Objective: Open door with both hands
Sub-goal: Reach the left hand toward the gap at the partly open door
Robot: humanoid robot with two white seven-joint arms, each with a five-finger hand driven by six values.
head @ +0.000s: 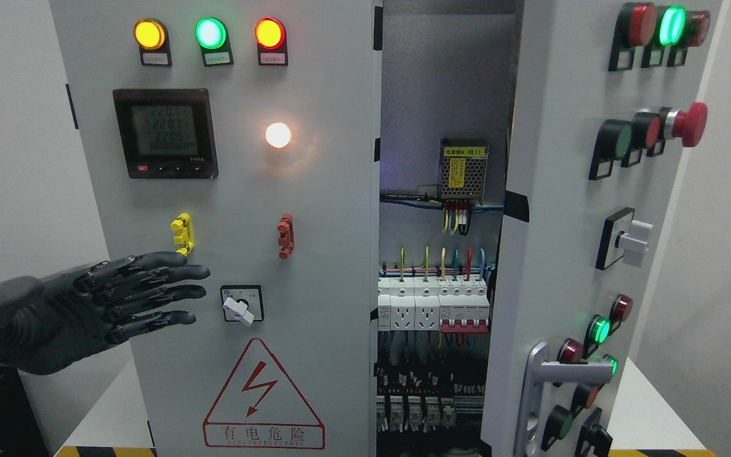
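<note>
The right-hand door of the electrical cabinet stands swung outward, its lever handle low on its face, and the gap between it and the left panel shows the breakers and wiring inside. The left hand hovers left of the rotary switch on that panel, fingers stretched out flat and slightly spread, holding nothing; whether they touch the panel cannot be told. The right hand is out of view. The door looks largely open. The risk from here is a stray sweep: drifting toward the rotary switch, the fingers could turn it, or reach past the panel edge into the live wiring beside it.
</note>
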